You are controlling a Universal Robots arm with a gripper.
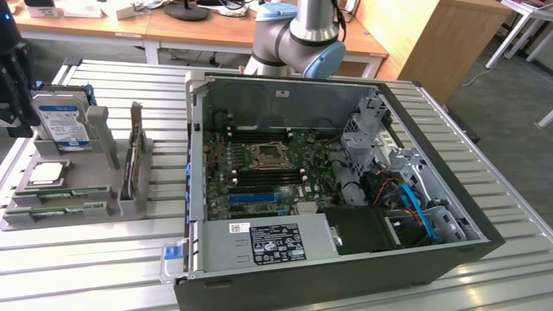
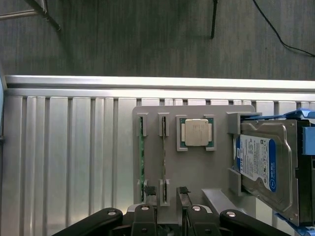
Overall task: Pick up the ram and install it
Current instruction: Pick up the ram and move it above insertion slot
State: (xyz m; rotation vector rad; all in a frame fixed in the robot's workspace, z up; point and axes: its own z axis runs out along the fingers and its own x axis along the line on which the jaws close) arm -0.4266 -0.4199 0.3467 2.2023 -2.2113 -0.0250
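**Hand** [image 2: 166,192]: one. You see its two dark fingertips [image 2: 149,192] spread apart, gripping nothing, poised over one end of the grey fixture [image 2: 197,172].

**Ram:** two green sticks, both seated on edge in the fixture's slots. The first ram stick [image 2: 163,157] runs in line with the gap between the fingertips. The second ram stick [image 2: 141,157] lies just beside it, nearest the fixture's edge.

**Processor chip** [image 2: 196,132]: one, lying flat in its recess beside the sticks.

**Hard drive** [image 2: 266,167]: one, standing at the fixture's far end. It has a white-and-blue label whose small print you cannot read.

**Slatted metal bench** [image 1: 87,259]: one, carrying everything.

**Wrist view adds:** dark carpet and cables beyond the bench edge.

**Exterior view adds:**
- The fixture sits at the exterior view's left, with one dark upright card [image 1: 135,152] in it.
- One open computer case [image 1: 449,220] is at the exterior view's right.
- Inside the case are one motherboard [image 1: 298,165], one blue slot [image 1: 255,194] and one power supply [image 1: 259,241]. The supply's black and white stickers are too small to read.
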